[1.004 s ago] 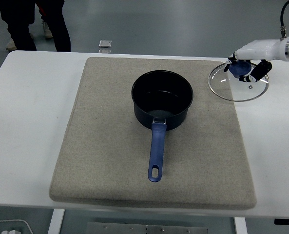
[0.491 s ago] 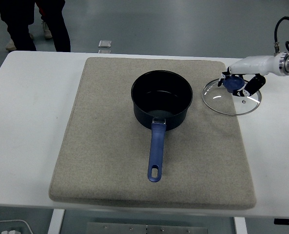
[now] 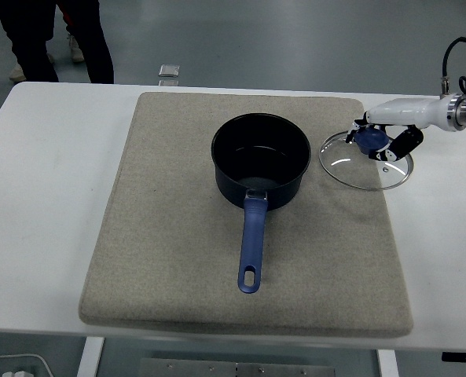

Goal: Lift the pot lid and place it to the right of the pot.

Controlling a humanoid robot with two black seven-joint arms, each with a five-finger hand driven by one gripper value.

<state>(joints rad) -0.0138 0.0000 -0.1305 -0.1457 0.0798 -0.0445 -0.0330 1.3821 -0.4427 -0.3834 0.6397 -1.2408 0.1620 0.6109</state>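
A dark blue pot (image 3: 261, 159) stands open near the middle of the grey mat (image 3: 177, 251), its blue handle pointing toward the near edge. To its right lies the glass lid (image 3: 365, 159), partly over the mat's right edge. My right hand (image 3: 382, 138) comes in from the right edge and its fingers are curled round the lid's blue knob (image 3: 369, 139). I cannot tell whether the lid rests on the mat or hangs just above it. The left arm is out of view.
The white table (image 3: 48, 173) extends around the mat on both sides. A small silvery object (image 3: 169, 71) lies on the floor beyond the far edge. A person's dark legs (image 3: 52, 35) stand at the top left.
My right hand has carried the lid left and toward the near edge, closer to the pot and lower. The pot has stayed put.
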